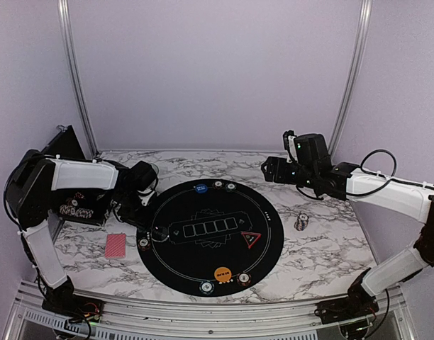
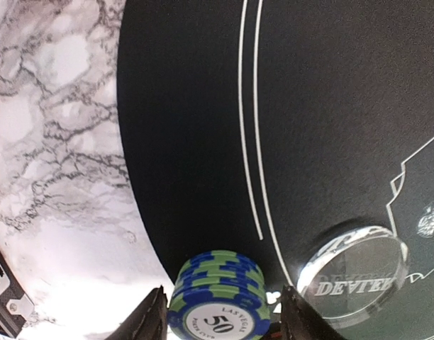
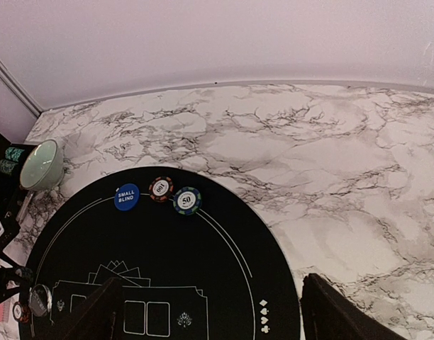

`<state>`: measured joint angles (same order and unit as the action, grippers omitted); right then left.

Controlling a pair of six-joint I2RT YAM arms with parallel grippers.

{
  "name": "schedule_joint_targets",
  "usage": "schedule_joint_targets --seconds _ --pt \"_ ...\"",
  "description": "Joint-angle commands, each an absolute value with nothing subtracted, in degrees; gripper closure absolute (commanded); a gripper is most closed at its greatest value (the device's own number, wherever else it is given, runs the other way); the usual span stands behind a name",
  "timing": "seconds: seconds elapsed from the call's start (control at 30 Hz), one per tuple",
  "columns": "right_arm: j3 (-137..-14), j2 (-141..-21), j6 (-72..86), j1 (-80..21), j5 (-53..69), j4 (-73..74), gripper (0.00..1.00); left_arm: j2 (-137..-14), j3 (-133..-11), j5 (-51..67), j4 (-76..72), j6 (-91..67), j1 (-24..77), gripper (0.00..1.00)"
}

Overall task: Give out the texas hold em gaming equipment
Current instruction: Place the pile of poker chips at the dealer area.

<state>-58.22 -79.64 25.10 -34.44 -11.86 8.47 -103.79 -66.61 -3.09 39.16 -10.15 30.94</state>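
At mat (image 2: 188,177) rim, left end effector (image 2: 224,301) parted astride chips (image 2: 217,283); right end effector (image 3: 213,312) spread.

1. The white, grey-veined marble-look table top (image 1: 323,241) is smooth with a soft sheen, and it glares bright in the left wrist view.
2. The large round black mat (image 2: 330,106) is matt and even, with thin white printed lines.
3. The stack of blue-and-green striped poker chips (image 2: 217,301) at the mat's left edge looks like satin plastic or clay. Its top carries a smooth white printed label.
4. The clear round disc with white lettering (image 2: 355,276) is glossy see-through plastic with highlights on its rim.
5. The small teal bowl (image 3: 41,164) looks glazed and shiny.
6. The red patterned-back playing card (image 1: 115,245) near the table's left edge looks thin and flat. Its finish is too small to tell.
7. The silvery rail (image 1: 203,312) along the table's near edge looks like ribbed metal.
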Motion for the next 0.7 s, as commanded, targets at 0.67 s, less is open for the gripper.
schedule_joint_targets --seconds 0.67 --pt "-64.18 -81.14 22.44 -34.12 -13.23 17.80 0.16 -102.29 -82.53 -1.15 41.98 -10.23 30.59 0.35"
